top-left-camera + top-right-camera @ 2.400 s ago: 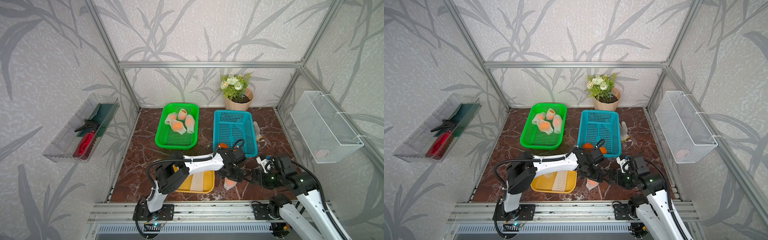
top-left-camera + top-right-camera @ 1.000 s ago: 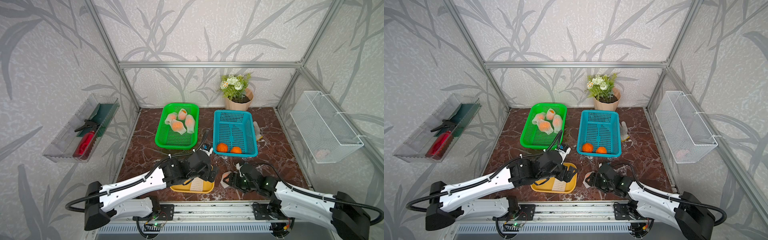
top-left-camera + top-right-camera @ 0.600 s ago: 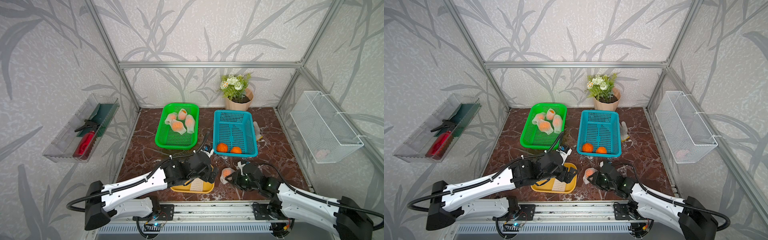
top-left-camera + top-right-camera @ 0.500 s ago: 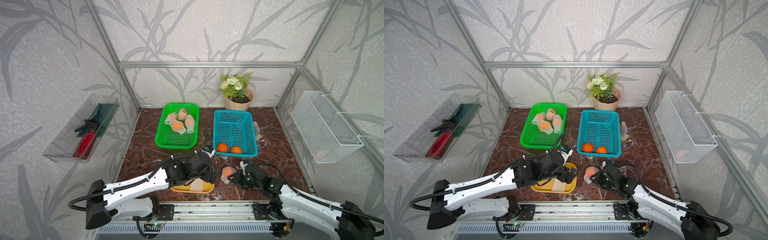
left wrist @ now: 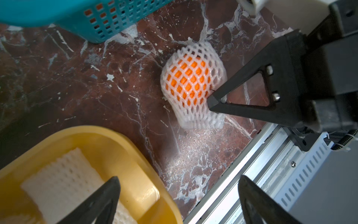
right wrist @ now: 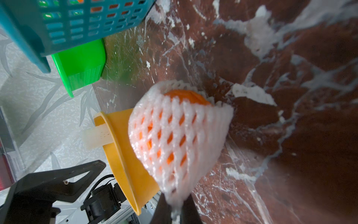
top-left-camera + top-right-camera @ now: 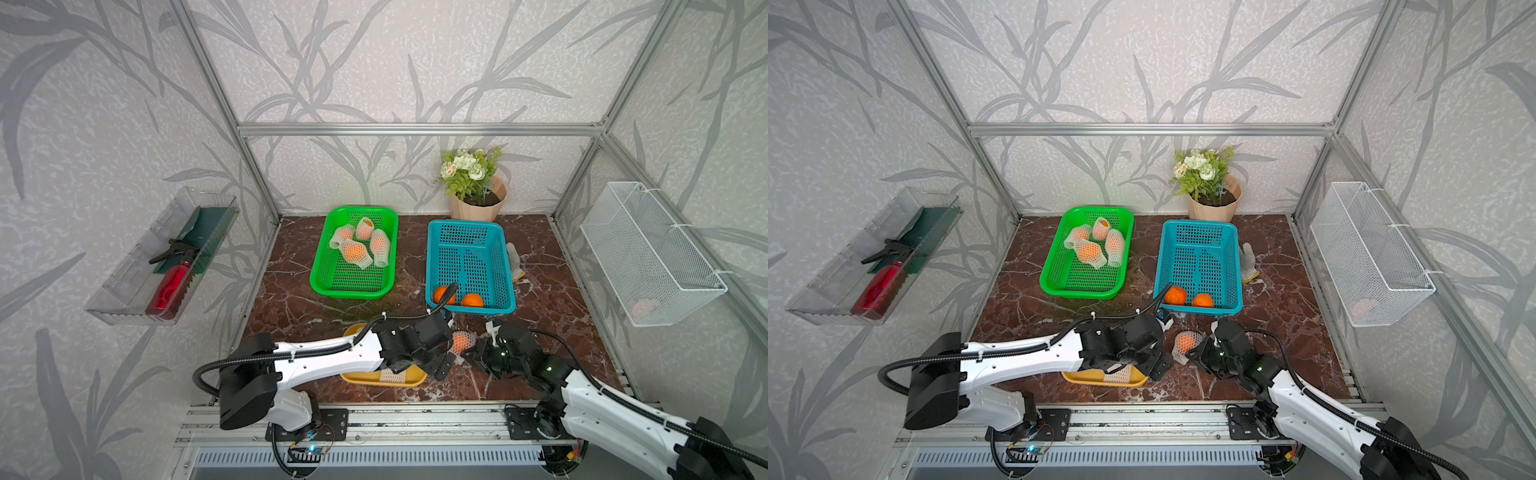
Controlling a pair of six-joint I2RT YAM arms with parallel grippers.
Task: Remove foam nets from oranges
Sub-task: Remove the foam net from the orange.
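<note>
right tool (image 6: 175,211) is pinched tight on the tail of a foam net (image 6: 174,135) with an orange (image 5: 188,79) inside, just off the blue basket's (image 7: 1198,257) 6 o'clock edge, left tool (image 5: 179,180) gaping wide and empty around its 8 o'clock.

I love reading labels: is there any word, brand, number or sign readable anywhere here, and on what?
None can be read. The green basket, blue basket, yellow tray and red bottle show no lettering in any view; anything finer is too small to tell.
</note>
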